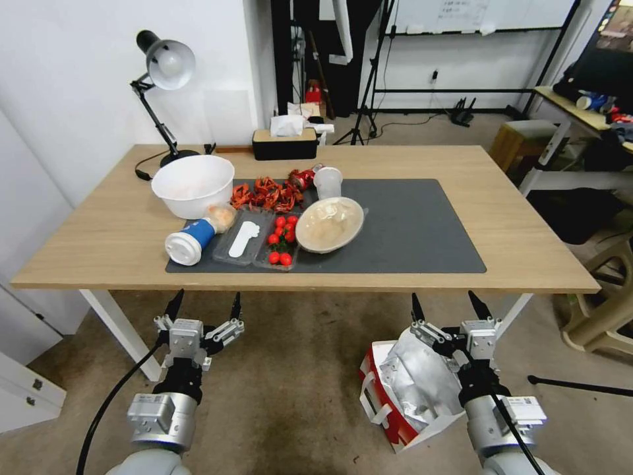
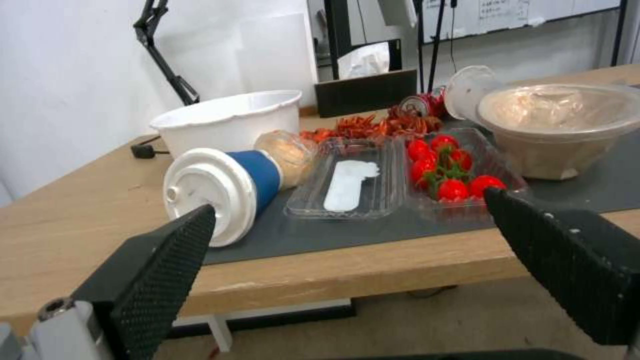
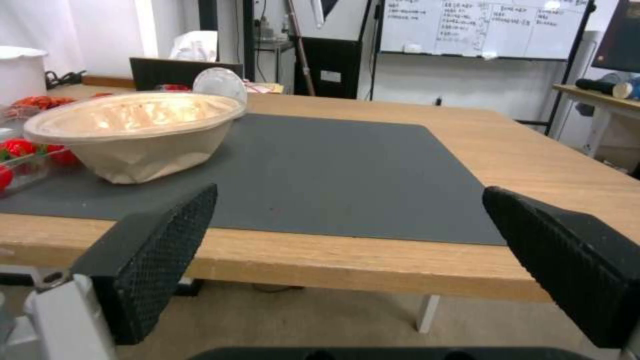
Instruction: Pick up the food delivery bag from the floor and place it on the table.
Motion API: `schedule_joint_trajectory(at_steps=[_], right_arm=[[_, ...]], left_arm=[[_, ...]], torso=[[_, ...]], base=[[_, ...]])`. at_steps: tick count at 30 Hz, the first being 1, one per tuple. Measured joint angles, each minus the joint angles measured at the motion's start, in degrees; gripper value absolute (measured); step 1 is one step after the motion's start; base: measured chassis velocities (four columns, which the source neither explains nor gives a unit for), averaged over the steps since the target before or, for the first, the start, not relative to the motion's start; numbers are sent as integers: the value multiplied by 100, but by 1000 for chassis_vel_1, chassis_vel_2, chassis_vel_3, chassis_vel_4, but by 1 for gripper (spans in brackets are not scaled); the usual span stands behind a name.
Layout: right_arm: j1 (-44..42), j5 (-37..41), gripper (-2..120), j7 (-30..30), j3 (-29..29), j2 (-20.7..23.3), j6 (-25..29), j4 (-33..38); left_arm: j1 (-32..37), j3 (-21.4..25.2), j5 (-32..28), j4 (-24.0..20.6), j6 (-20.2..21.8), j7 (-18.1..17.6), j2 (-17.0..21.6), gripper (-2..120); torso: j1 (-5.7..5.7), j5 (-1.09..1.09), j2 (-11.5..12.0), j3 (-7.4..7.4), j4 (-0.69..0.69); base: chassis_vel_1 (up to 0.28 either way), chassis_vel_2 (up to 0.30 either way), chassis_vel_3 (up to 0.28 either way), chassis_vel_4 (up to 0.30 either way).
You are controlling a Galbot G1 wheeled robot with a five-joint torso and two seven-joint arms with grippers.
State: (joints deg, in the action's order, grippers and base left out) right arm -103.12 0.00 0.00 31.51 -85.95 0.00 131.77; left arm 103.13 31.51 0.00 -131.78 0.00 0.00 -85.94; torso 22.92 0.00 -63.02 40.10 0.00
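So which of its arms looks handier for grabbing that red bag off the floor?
The right. Its end effector, open, hangs directly above the food delivery bag on the floor; the left end effector, open too, is well off to the side.

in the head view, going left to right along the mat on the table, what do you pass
blue cup lying on its side → clear tray with a white utensil → tray of cherry tomatoes → lidded beige bowl → bare stretch of dark grey mat
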Motion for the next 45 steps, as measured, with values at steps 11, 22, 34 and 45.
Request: schedule_joint_trajectory(at_steps=[11, 22, 34, 45], right_arm=[[0, 0, 100, 0, 0, 0, 0, 0], [-10, 7, 100, -83, 24, -39, -45, 22], [-94, 190, 100, -1188, 459, -633, -652, 259], [-57, 215, 100, -1165, 472, -627, -631, 227]], left_arm=[[0, 0, 0, 0, 0, 0, 0, 100], [-15, -27, -84, -7, 38, -52, 32, 100], [-317, -618, -1501, -405, 844, -907, 656, 100], [-330, -774, -1827, -430, 961, -1201, 785, 100]], torso=[[0, 0, 0, 0, 0], [0, 0, 0, 0, 1], [0, 0, 0, 0, 1], [0, 0, 0, 0, 0]], base=[[0, 0, 0, 0], [0, 0, 0, 0], [0, 0, 0, 0], [0, 0, 0, 0]])
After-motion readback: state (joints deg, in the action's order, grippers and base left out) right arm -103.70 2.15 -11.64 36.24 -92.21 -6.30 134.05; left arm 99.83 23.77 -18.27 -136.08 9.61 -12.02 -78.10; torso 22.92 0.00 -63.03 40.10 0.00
